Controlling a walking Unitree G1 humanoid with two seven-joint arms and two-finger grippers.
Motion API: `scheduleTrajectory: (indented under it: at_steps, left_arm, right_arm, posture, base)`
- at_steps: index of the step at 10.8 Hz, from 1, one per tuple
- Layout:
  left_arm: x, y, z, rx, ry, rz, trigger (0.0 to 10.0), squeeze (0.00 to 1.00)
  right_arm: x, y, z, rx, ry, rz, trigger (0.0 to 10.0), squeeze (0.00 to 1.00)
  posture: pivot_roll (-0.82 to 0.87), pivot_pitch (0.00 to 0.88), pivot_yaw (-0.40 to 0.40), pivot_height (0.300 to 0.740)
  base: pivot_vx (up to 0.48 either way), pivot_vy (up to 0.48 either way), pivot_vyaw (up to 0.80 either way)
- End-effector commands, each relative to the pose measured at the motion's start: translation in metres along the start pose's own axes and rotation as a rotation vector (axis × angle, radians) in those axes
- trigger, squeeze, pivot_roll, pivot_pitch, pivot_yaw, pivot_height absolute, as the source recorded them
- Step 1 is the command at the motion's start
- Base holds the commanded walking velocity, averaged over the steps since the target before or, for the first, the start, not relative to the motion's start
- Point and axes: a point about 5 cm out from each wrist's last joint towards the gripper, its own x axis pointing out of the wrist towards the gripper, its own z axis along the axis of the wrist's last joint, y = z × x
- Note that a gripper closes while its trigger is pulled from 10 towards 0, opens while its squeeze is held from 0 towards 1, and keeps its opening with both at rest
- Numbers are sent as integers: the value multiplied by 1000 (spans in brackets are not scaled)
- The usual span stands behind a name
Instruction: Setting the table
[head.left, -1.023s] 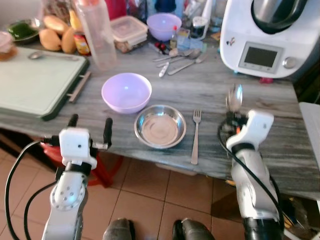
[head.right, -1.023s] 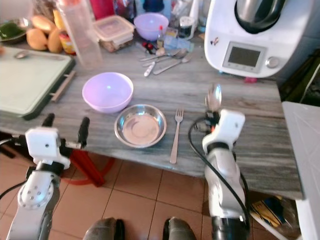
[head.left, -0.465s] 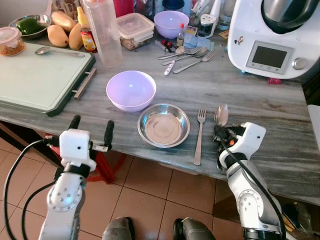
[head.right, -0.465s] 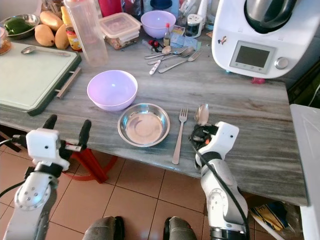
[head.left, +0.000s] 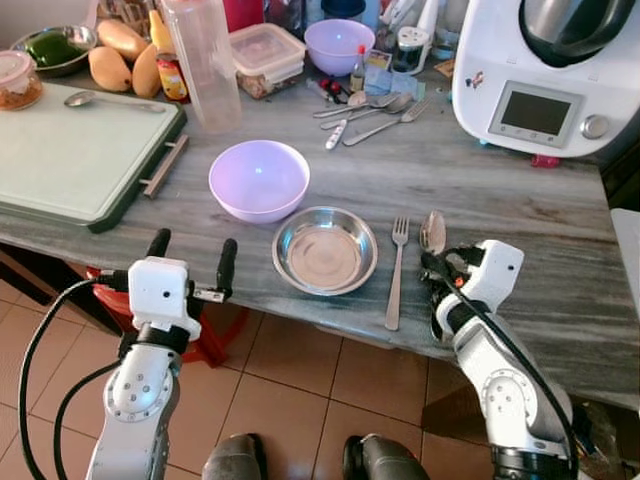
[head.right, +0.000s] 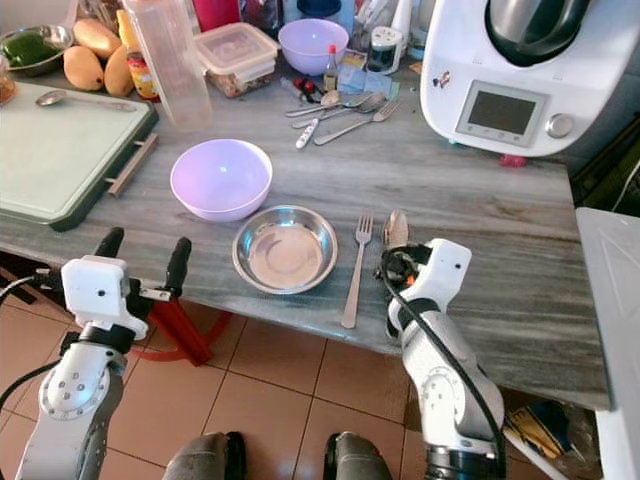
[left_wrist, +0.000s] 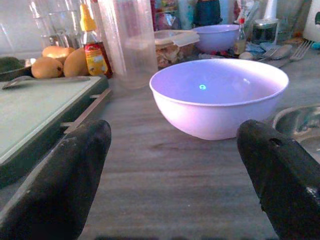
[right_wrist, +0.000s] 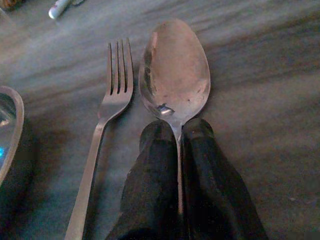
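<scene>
Right tool (right_wrist: 178, 150) clamped on spoon (right_wrist: 175, 75) handle, bowl ahead, beside fork (right_wrist: 107, 115)

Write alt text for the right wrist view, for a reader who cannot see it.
The right gripper is shut on a steel spoon, its two black fingers pinching the handle, with the bowl of the spoon facing up just above the grey wood-grain table. A fork lies close beside the spoon, tines pointing the same way, and the rim of a metal bowl shows beyond it.
</scene>
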Motion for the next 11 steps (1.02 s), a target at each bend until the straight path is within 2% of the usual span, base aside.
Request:
scheduleTrajectory:
  at_steps: [1,4,8,9,10,11]
  left_arm:
    - [0,-1,-1,-1,5,2,10000,0]
    - [2,-5,-1,-14,1,-1,10000,0]
    - [2,-6,-1,-18,-2,4,10000,0]
    - [1,-5,-2,-17,0,6,10000,0]
    - [0,-4,-2,-16,1,8,10000,0]
    - [0,-3,-2,-15,2,7,10000,0]
  right_arm:
    - [-1,-1,-11,-13,76,-2,10000,0]
    - [4,-2,-15,-72,147,-31,10000,0]
    - [11,-1,-16,-98,154,-80,10000,0]
    - [12,0,-18,-96,159,-80,10000,525]
    - [13,0,-20,-92,165,-80,10000,1000]
    - [13,0,-20,-88,168,-80,10000,1000]
  posture:
    - [29,162,-34,740]
    - [24,161,-36,740]
    - [35,165,-46,740]
    - [36,165,-48,740]
    - [38,167,-49,740]
    - [38,168,-50,740]
  base:
    - [0,0,0]
    - [0,0,0]
    - [0,0,0]
    - [0,0,0]
    - [0,0,0]
    - [0,0,0]
